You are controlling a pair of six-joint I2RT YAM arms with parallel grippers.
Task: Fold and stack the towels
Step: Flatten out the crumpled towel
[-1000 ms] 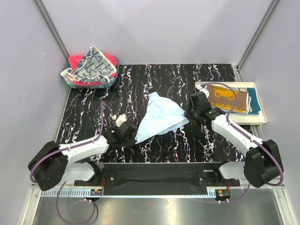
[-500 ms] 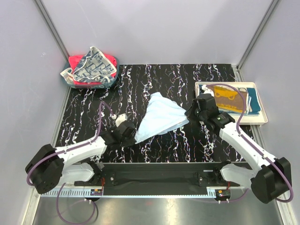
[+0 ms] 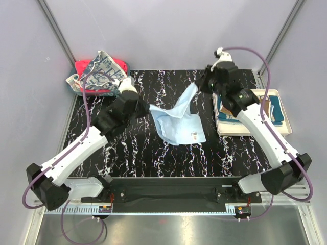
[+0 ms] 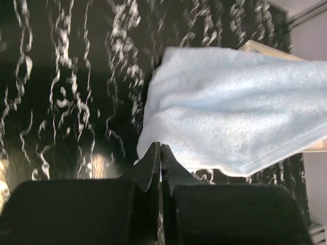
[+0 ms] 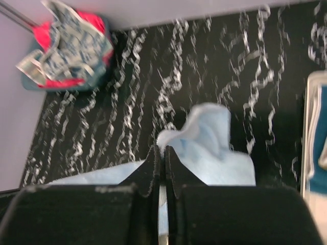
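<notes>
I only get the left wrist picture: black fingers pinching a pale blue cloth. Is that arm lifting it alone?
Observer: No. The right gripper is shut on another edge of the light blue towel, nearer the back of the table.
Operator: So is the cloth all in the air?
Observer: Not quite. From above, its lower part seems to rest on the black marbled table.
Operator: Any more cloths waiting?
Observer: Yes, a bin at the far left corner holds a blue-printed towel over a red-pink towel.
</notes>
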